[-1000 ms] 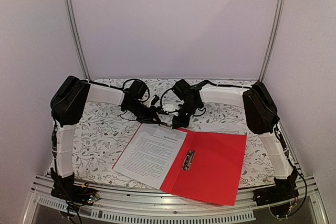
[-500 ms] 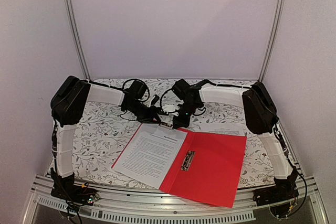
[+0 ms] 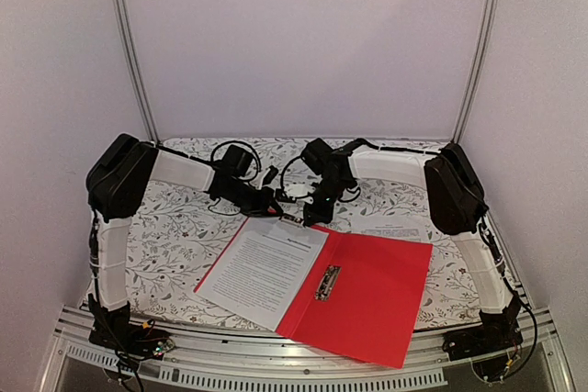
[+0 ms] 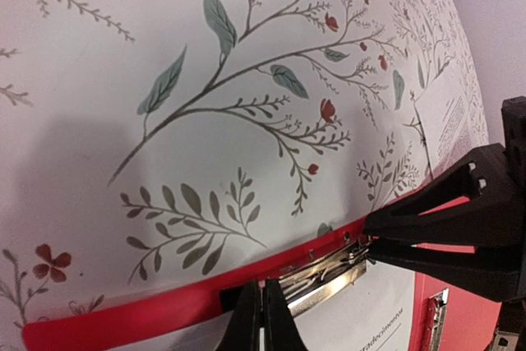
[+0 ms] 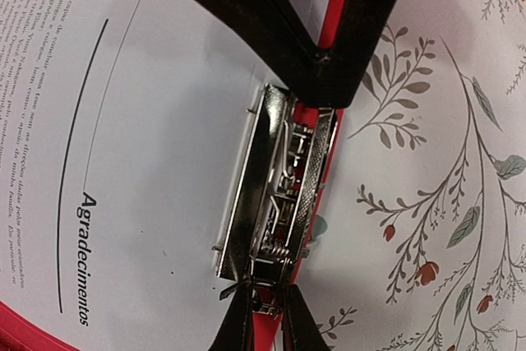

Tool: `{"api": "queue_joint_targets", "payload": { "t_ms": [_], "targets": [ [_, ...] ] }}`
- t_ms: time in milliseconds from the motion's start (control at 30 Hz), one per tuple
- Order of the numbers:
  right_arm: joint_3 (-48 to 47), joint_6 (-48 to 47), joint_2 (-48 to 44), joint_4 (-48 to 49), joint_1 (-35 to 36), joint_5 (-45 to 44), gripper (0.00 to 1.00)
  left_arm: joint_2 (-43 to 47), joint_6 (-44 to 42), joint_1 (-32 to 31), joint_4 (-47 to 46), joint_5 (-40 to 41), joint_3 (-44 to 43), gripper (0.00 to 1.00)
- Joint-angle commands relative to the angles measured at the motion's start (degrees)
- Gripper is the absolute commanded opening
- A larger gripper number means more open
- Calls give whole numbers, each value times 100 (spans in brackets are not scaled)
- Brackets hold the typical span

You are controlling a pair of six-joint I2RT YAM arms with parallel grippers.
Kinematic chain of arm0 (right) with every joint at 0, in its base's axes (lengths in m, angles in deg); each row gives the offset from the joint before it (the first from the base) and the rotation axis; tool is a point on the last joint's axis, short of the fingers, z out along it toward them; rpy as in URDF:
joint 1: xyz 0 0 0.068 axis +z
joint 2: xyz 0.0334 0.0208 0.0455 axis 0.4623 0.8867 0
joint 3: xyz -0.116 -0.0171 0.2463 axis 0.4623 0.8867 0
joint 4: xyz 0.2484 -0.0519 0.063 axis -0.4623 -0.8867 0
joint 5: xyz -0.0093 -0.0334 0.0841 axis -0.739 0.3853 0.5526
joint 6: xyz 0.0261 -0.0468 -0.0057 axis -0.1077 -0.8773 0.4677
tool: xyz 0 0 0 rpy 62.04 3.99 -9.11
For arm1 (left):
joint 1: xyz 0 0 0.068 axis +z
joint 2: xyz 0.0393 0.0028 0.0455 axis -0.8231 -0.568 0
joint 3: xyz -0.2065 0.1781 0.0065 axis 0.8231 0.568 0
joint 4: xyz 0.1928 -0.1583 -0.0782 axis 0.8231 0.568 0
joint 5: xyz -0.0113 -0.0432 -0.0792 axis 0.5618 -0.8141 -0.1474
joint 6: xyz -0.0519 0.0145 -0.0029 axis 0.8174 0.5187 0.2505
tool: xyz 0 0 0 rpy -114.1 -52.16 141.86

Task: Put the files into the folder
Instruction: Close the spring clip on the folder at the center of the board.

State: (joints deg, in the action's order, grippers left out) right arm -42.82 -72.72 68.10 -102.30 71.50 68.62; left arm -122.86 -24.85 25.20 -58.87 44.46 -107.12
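Note:
The red folder (image 3: pixel 377 291) lies open on the floral table, and the files (image 3: pixel 262 268), white printed sheets, rest on its left half. A metal clip (image 3: pixel 292 220) sits on the top edge of that half. My left gripper (image 3: pixel 271 201) is shut, its tips (image 4: pixel 263 318) down at the folder's red edge (image 4: pixel 123 318) beside the clip (image 4: pixel 329 273). My right gripper (image 3: pixel 312 213) is shut on the other end of the clip (image 5: pixel 275 195), one finger on each side (image 5: pixel 263 318). The top sheet (image 5: pixel 148 121) lies under the clip's bar.
A second metal clip (image 3: pixel 328 282) lies along the folder's spine. Another printed sheet (image 3: pixel 390 227) lies on the cloth behind the folder's right half. Both arms arch in from the sides and meet at the folder's far edge. The frame rail (image 3: pixel 276 355) runs along the near edge.
The folder's near right corner has slid slightly toward the near edge. Both grippers stay at the clip, almost unmoved.

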Motion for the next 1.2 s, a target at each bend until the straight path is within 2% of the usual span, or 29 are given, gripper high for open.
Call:
{"api": "queue_joint_targets", "payload": {
  "t_ms": [0,700,867,1167],
  "targets": [
    [159,-101,419,-554,142,-78,0,-151,18,-79,370,31,366,0],
    [-99,-274,550,-796,136,-181,0,411,63,-65,20,-341,848,0],
    [-164,-285,581,-824,132,-177,0,450,65,-67,-18,-384,889,6],
    [-258,-309,625,-843,112,-190,0,687,28,-42,-77,-343,1051,26]
  ]
}}
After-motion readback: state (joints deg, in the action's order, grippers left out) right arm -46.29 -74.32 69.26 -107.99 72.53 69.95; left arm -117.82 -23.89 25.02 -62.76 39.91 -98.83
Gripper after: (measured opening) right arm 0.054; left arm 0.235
